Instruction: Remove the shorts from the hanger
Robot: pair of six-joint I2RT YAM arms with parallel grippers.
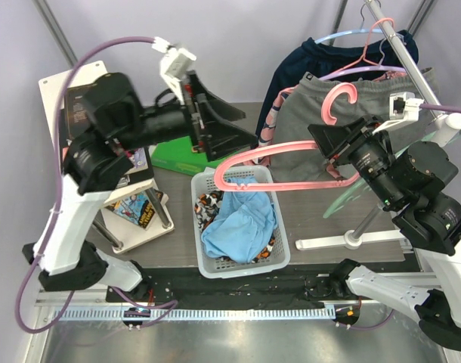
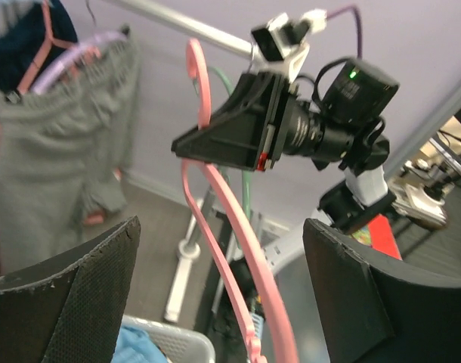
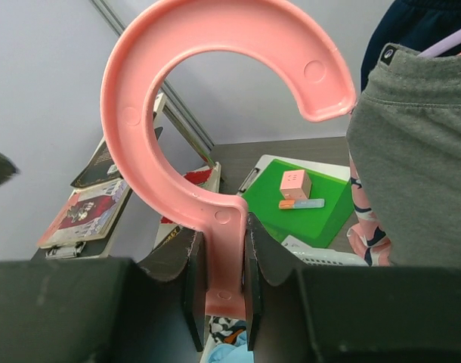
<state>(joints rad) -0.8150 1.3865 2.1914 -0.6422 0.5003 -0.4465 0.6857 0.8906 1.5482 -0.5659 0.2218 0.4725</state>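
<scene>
The right arm reaches in from 4 o'clock with its elbow folded. The right gripper (image 3: 219,261) is clamped on the neck of the pink hanger (image 3: 125,128) just below the hook, holding it above the table with one shoulder over the 12 o'clock rim of the white basket (image 1: 245,266). The left arm rises from 8 o'clock, forearm roughly level. The left gripper (image 1: 247,127) points toward 3 o'clock, fingers spread wide and gripping nothing, near that shoulder. The light blue shorts (image 1: 242,223) lie in the basket on top of the camouflage shorts (image 1: 210,206), which show at 10 o'clock.
</scene>
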